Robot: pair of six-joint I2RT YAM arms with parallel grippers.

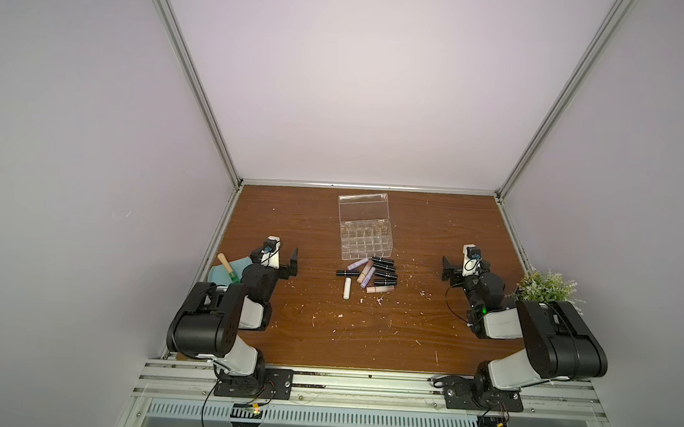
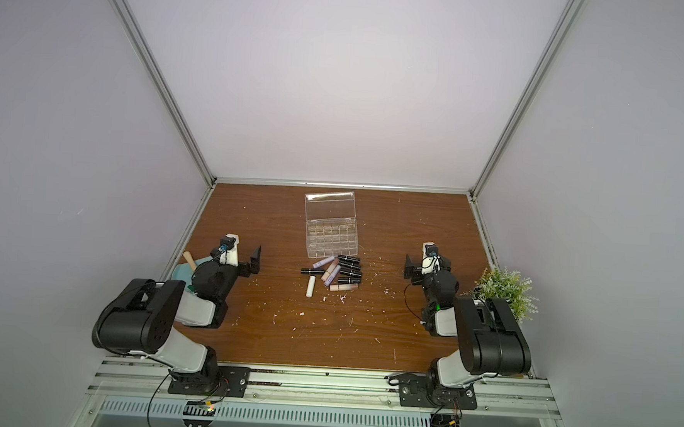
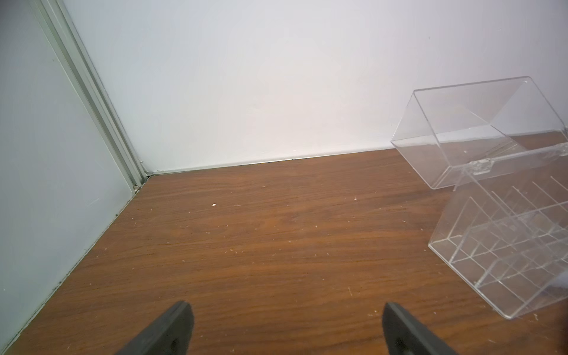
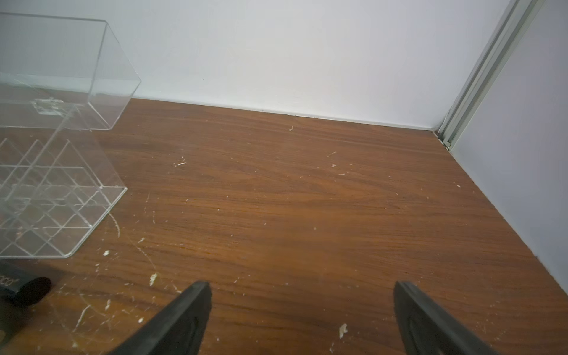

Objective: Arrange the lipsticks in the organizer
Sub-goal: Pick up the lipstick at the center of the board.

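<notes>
The lipsticks (image 1: 369, 274) (image 2: 335, 272) lie in a loose pile mid-table: several black, lilac and beige-pink tubes, with a white one (image 1: 347, 289) at the near-left edge. Just behind them stands the clear organizer (image 1: 365, 240) (image 2: 333, 238), its lid tipped open toward the back wall and its grid compartments empty. It also shows in the wrist views as the organizer (image 3: 507, 239) (image 4: 46, 199). My left gripper (image 1: 277, 259) (image 3: 284, 310) rests open left of the pile, holding nothing. On the other side my right gripper (image 1: 465, 269) (image 4: 302, 287) is open and empty.
A teal dustpan (image 1: 224, 274) with a wooden-handled brush (image 1: 225, 262) sits behind the left arm by the left wall. A small artificial plant (image 1: 545, 289) stands at the right edge. White scraps (image 1: 378, 300) dot the wooden table (image 1: 406, 338). Walls enclose three sides.
</notes>
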